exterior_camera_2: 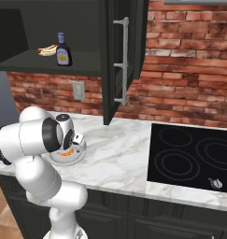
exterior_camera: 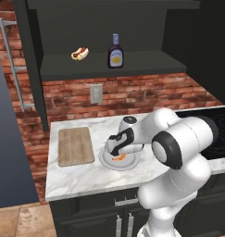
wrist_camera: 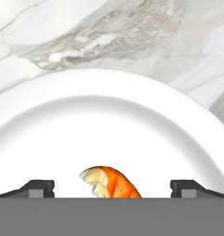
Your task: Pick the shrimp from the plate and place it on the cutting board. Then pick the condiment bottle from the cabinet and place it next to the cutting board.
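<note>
The gripper hangs low over the plate on the marble tabletop, jaws spread wide and empty, with the shrimp lying between the fingertips. For a sound grasp, descend straight, keep the shrimp centred, and close across its narrow body. The cutting board lies just beside the plate; the condiment bottle stands in the cabinet.

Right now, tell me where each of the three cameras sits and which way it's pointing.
Left base view: behind the arm, left side, facing the cabinet and cutting board; the arm rises lower right.
Right base view: behind, right side, facing the stovetop; the arm rises lower left.
Hand view: on the hand, looking down between the open gripper at the shrimp.
All three share the plate.
</note>
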Robot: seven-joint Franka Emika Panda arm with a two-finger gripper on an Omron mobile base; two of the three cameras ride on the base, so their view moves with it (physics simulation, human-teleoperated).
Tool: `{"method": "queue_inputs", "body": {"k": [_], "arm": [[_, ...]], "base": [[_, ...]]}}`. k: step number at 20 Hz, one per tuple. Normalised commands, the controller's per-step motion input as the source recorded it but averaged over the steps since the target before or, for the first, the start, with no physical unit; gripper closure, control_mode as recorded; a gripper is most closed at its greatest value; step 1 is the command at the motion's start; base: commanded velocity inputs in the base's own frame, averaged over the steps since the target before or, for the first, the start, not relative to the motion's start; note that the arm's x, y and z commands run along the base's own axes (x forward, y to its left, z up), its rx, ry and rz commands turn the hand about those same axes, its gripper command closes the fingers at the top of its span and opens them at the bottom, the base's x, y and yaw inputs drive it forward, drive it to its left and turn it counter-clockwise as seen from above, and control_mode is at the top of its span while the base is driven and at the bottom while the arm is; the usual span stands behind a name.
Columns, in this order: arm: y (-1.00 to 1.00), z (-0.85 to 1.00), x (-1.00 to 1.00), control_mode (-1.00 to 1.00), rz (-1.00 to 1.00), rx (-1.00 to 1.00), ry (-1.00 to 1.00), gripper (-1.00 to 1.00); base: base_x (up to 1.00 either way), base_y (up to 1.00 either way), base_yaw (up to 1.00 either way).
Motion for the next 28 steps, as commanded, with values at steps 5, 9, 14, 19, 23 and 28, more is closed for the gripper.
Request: {"method": "queue_inputs", "body": {"k": [5,9,14,19,23,28], "arm": [[0.06,-0.16,0.0,-1.0,0.0,0.0,0.0,1.0],[0.06,-0.15,0.0,-1.0,0.0,0.0,0.0,1.0],[0.02,-0.15,0.0,-1.0,0.0,0.0,-0.02,1.0],[0.04,-0.13,0.0,-1.0,0.0,0.0,-0.04,1.0],[0.12,-0.13,-0.03,-1.0,0.0,0.0,-0.03,1.0],[0.06,-0.03,-0.01,-1.0,0.0,0.0,0.0,1.0]], "base": [[0.0,0.0,0.0],[0.0,0.0,0.0],[0.0,0.0,0.0],[0.0,0.0,0.0],[0.0,0.0,0.0],[0.0,0.0,0.0]]}}
